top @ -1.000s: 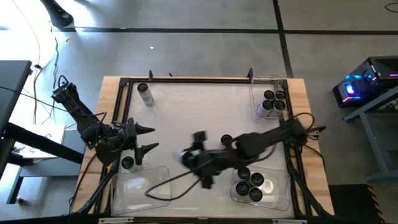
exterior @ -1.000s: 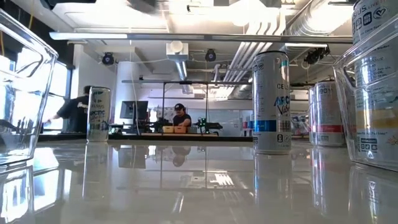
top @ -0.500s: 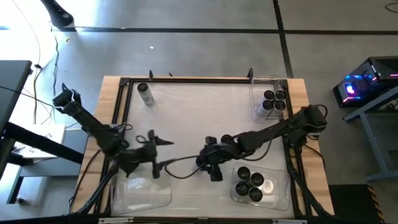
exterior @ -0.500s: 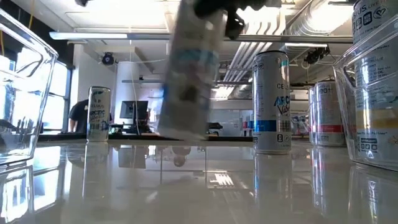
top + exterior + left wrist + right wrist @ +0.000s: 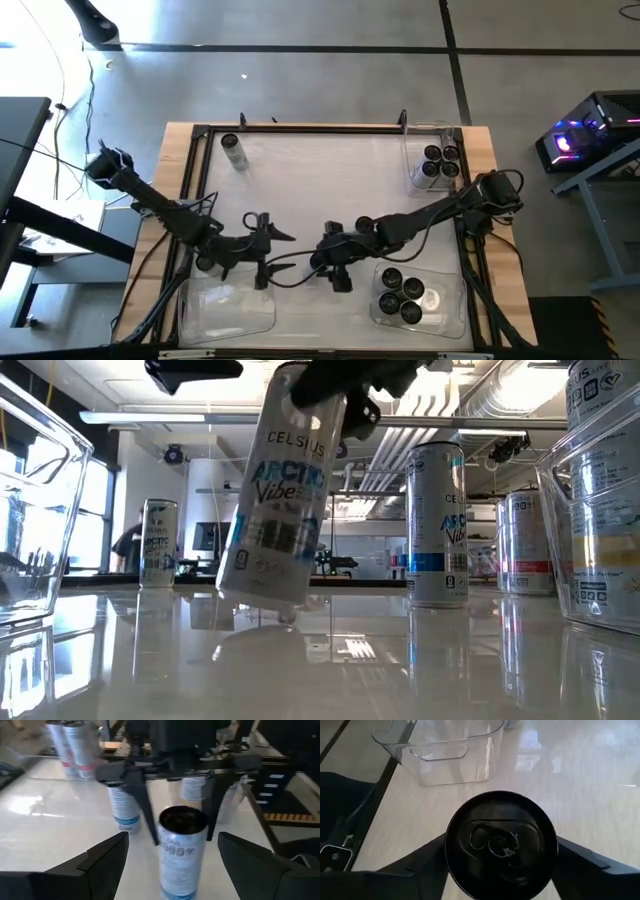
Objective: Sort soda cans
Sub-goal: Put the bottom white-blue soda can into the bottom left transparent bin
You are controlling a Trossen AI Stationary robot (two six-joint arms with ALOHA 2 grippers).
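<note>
Shifted rightward since a moment ago, the left gripper [image 5: 268, 250] now faces the right gripper [image 5: 331, 262] mid-table. Right fingers clasp a tilted soda can [image 5: 275, 495]; left fingers spread apart, holding nothing.

You can read "CELSIUS" and "ARCTIC Vibe" down the tilted can [image 5: 275, 490] in the low view. The upright can [image 5: 437, 525] just right of it shows "ARC" and "Vibe", probably the same label. Farther right, the bin [image 5: 600, 510] holds cans whose print I can't read.
</note>
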